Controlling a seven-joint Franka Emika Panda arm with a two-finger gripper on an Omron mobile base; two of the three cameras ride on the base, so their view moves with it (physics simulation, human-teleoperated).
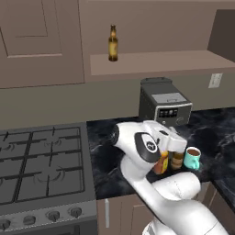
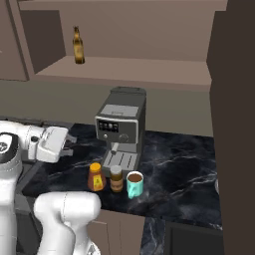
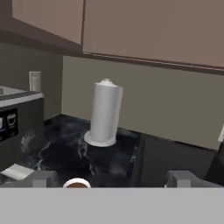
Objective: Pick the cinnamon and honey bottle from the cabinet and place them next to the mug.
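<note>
Honey bottle [image 2: 95, 177] and cinnamon [image 2: 116, 178] both parked by the mug [image 2: 134, 184] — looks basically done

All three stand in a row on the black marble counter [image 2: 174, 169] in front of the coffee machine [image 2: 120, 130], honey just beside cinnamon, cinnamon just beside the mug. Both stand upright, long axes vertical, caps up (honey label faces the front edge). Gripper [image 2: 68, 142] hangs up and to the left, jaws wide and holding nothing. On the cabinet [image 2: 129, 69] shelf sits a dark long-necked bottle [image 2: 77, 46] — not ours, so I'd say nothing's left but backing off.
</note>
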